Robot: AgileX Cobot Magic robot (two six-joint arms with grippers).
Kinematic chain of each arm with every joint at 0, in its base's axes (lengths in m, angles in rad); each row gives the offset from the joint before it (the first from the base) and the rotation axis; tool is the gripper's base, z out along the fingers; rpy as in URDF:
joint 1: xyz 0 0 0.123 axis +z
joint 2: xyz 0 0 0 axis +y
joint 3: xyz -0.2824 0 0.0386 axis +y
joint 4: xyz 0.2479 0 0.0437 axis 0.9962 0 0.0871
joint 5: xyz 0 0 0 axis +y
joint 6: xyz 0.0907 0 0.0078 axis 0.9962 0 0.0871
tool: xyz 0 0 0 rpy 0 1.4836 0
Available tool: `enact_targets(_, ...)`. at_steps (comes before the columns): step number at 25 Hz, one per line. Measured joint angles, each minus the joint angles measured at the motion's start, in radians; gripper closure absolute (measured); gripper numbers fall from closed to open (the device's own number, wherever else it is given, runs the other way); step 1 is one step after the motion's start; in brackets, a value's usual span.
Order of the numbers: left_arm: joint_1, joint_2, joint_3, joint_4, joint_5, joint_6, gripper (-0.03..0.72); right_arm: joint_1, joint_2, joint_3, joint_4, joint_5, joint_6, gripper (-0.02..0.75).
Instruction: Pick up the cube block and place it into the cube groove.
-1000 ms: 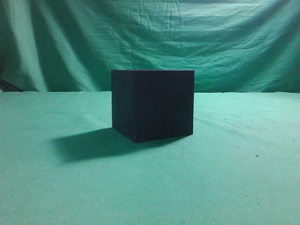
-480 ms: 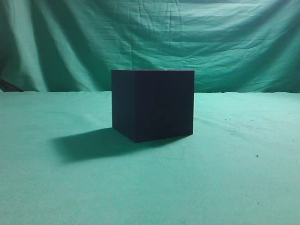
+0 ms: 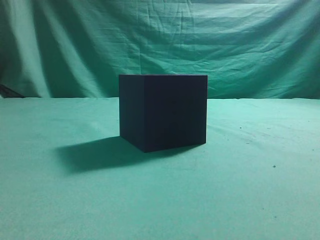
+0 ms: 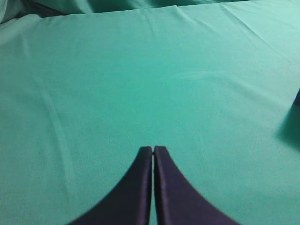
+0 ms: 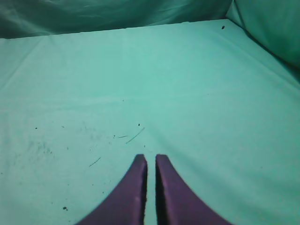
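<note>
The cube groove (image 3: 163, 112), a large near-black box with plain matte sides, stands in the middle of the green cloth in the exterior view. Its dark edge and shadow show at the right border of the left wrist view (image 4: 297, 101). The small purple cube block is not in any view. My left gripper (image 4: 153, 149) is shut and empty over bare cloth. My right gripper (image 5: 151, 157) is shut with a thin gap between the fingertips, empty, over bare cloth. Neither gripper shows in the exterior view.
A green cloth (image 3: 250, 190) covers the table, and a wrinkled green curtain (image 3: 240, 45) hangs behind it. The box casts a shadow (image 3: 95, 152) to its left. Small dark specks and threads (image 5: 135, 136) lie on the cloth ahead of the right gripper.
</note>
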Motion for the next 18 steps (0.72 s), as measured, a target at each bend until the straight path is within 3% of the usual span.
enact_targets(18,0.000,0.000,0.000,0.000,0.000,0.000,0.688,0.000,0.000,0.000,0.002,0.000,0.000,0.691)
